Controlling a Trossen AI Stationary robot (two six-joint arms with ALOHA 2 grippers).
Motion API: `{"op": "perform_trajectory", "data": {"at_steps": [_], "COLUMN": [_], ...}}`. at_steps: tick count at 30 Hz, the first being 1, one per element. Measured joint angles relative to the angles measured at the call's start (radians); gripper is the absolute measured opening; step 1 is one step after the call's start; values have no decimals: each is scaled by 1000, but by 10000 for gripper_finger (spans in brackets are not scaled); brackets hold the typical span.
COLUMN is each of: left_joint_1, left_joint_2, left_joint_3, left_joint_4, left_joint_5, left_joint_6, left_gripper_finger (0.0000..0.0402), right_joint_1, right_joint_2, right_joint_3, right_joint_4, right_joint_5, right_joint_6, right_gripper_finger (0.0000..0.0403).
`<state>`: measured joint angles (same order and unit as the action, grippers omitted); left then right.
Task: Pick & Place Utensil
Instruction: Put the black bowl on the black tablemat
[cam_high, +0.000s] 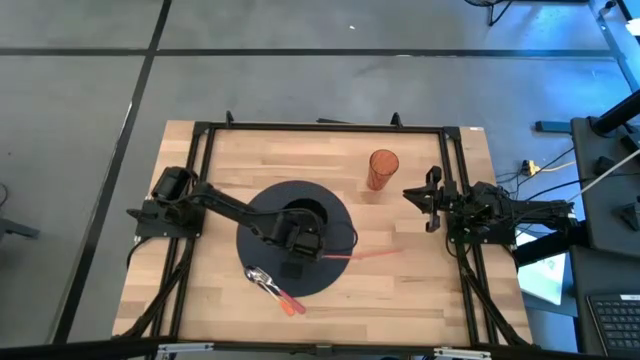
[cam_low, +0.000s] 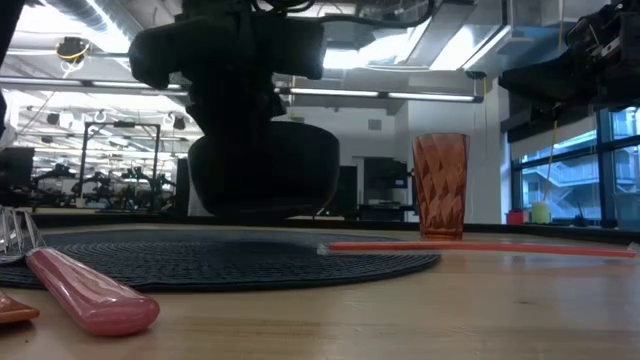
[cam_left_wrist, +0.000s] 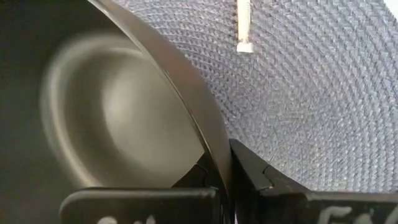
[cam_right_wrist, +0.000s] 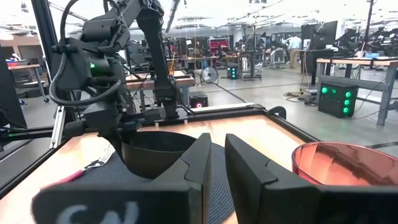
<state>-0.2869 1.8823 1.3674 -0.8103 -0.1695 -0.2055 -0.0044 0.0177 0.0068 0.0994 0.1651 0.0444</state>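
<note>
On the round mat (cam_high: 335, 262), left gripper (cam_left_wrist: 227, 180) is pinching the black bowl (cam_high: 300, 222) rim, right gripper (cam_right_wrist: 214, 165) is idling nearly closed and empty by the cup (cam_high: 382, 168), utensils (cam_high: 275, 290) still lying unpicked at the mat's near edge.

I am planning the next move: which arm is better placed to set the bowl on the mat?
The left. Its gripper is shut on the bowl rim, above the mat. The right gripper waits at the table's right edge, near the cup, holding nothing.
</note>
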Motion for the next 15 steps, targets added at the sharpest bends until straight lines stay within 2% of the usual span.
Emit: {"op": "perform_trajectory", "data": {"at_steps": [8, 15], "left_joint_1": [-8, -8], "left_joint_2": [9, 58], "left_joint_3": [-1, -3], "left_joint_4": [0, -9], "left_joint_5": [-12, 17], "left_joint_6": [-28, -39], "left_gripper_finger": [3, 3], "right_joint_1": [0, 0], "right_joint_2": [0, 0], "right_joint_3": [0, 0], "right_joint_4": [0, 1], "right_joint_5": [0, 1], "right_joint_6": [0, -5], "right_gripper_finger": [49, 49]}}
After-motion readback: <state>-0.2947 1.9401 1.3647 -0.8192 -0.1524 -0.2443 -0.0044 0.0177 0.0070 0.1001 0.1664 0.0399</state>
